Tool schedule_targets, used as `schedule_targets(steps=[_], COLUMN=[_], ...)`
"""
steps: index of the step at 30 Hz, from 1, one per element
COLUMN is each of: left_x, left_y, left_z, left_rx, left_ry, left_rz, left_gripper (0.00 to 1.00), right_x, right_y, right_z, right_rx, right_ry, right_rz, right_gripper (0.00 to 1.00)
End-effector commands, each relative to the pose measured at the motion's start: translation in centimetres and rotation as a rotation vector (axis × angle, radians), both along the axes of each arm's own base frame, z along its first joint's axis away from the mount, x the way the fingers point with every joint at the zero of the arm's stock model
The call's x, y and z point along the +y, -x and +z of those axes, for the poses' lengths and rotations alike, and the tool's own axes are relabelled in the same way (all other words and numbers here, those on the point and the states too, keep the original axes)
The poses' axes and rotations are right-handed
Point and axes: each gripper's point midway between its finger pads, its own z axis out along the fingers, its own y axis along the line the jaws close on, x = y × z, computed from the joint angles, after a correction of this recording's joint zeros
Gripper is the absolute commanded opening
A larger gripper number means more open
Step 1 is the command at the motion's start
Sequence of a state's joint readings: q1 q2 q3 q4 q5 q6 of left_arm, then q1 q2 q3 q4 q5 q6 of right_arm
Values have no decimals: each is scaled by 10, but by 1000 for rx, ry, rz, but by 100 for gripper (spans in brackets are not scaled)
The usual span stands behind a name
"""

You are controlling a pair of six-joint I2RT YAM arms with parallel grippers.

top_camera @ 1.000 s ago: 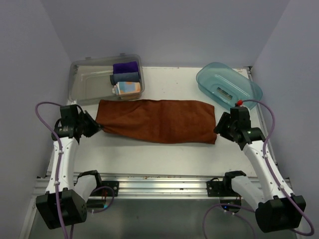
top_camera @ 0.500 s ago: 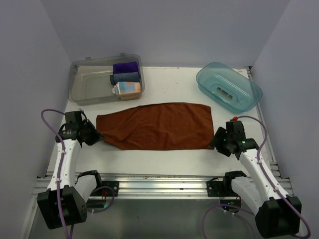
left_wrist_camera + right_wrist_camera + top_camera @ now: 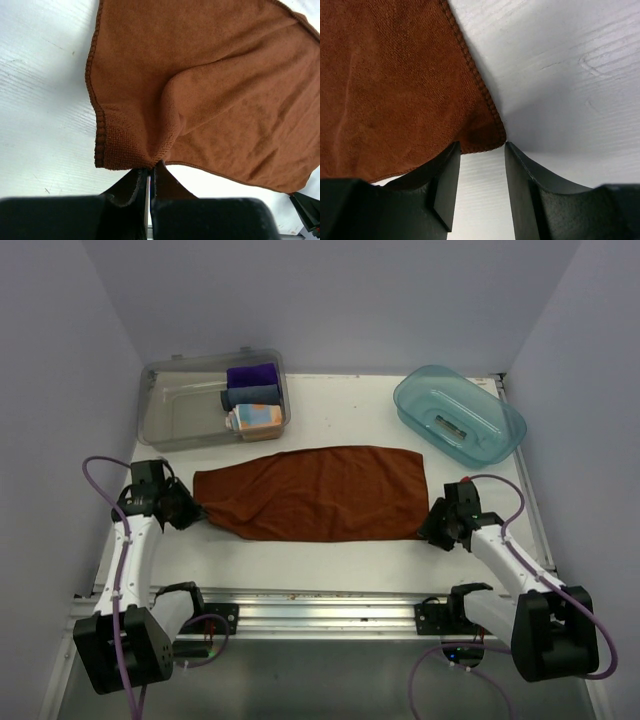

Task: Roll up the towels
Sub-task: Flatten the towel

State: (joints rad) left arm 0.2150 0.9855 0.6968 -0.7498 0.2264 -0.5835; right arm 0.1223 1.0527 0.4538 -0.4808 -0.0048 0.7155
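Step in hand: by my reading, the laying-out before the roll; nothing of this cloth is rolled yet.
Left gripper: jaws clenched on the near left corner of the rust-brown towel, the terry bunched into a ridge just ahead of the tips.
Rust-brown towel: spread flat across the middle of the bench, long side running left to right, with a few soft wrinkles near the pinched end.
Right gripper: jaws released and standing apart, low over the bench, with the near right corner of the towel lying in the gap between them, not pinched.
Next move: probably a grip on that right corner, or a clean let-go at both ends, then one short edge turned over and rolled along the length. The hem must stay square or the roll will cone.
Bench, left to right: white and matt. A clear bin at back left holds a purple cloth, a grey-blue cloth and the patterned towel, already rolled. A blue tub sits at back right.
Room: plain lilac walls close on three sides.
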Motion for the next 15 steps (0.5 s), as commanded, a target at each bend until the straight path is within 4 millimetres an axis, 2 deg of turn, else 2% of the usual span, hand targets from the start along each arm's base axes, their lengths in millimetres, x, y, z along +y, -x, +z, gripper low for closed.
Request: schedule_targets(steps=[1, 13, 14, 15], left_x=[9, 9, 9, 10], left_y=[-17, -22, -22, -22], left_z=[20, 19, 18, 19], left_rx=[-68, -65, -64, -64], left_ry=[-34, -30, -31, -31], left_rz=[9, 11, 10, 11], left_gripper=[0, 0, 0, 0], right_x=[-7, -7, -6, -6], right_y=[-7, -13, -14, -16], right_z=[-4, -6, -7, -6], right_rx=[-31, -33, -31, -35], right_ry=[28, 24, 21, 19], right_rz=[-36, -53, -55, -59], right_gripper=[45, 44, 39, 28])
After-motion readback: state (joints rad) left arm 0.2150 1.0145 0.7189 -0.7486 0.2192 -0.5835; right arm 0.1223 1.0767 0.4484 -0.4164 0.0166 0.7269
